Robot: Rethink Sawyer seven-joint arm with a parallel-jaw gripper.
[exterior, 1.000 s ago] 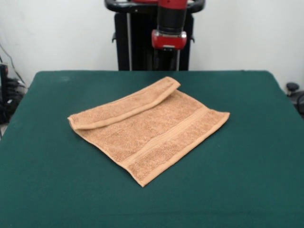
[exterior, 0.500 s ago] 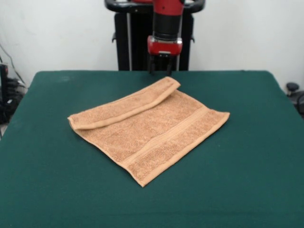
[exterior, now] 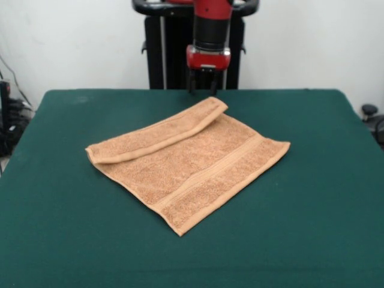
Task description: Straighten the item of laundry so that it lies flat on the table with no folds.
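An orange-tan terry hand towel [exterior: 191,165] is laid out near the middle of the dark green tabletop [exterior: 318,216], turned diagonally so one corner points toward the camera. Its far edge is folded over onto itself, so a long flap is formed along that side, and a woven band stripe can be seen running parallel to the near right edge. The red and black arm's pincer [exterior: 202,90] is held just above the folded far corner, not touching it. Two dark fingers are seen slightly apart, and nothing is gripped between them.
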